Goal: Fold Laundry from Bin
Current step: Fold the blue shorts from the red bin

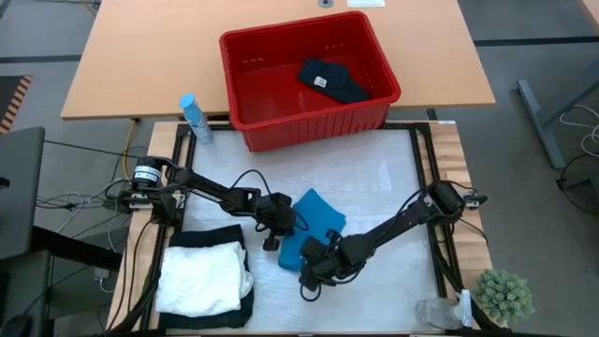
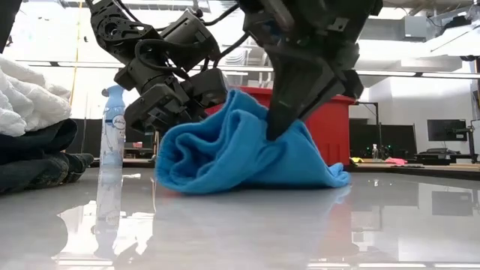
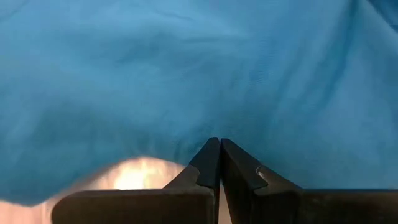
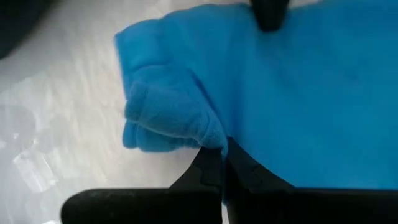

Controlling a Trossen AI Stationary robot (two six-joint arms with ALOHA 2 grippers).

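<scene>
A small bright blue cloth [image 1: 320,213] lies bunched in the middle of the table, its lower part [image 2: 247,176] on the tabletop. My left gripper [image 1: 285,225] is shut at its left side and my right gripper [image 1: 312,260] is shut at its near side. The red bin [image 1: 318,122] stands at the far edge with a black garment [image 1: 332,80] lying on its floor. At the near left, a folded white crinkled item [image 1: 201,276] lies on top of a folded black one [image 1: 245,309]. My left gripper has its shut fingertips [image 3: 211,155] in the blue cloth's left side [image 3: 214,134], slanting down from the table's left. The cloth covers the tips, so which edge or how many layers I cannot tell. My right gripper pinches a bunched fold at the cloth's edge [image 4: 214,138] between its two fingertips, several layers together. The fingers slant steeply down from above [image 2: 279,124]. That part is raised, and the rest of the cloth sags to the table.
A spray bottle [image 1: 195,117] stands at the far left beside the bin. A small potted plant [image 1: 505,295] and a clear bottle [image 1: 440,314] sit at the near right corner. Bare tabletop [image 1: 393,187] lies between the cloth and the right edge.
</scene>
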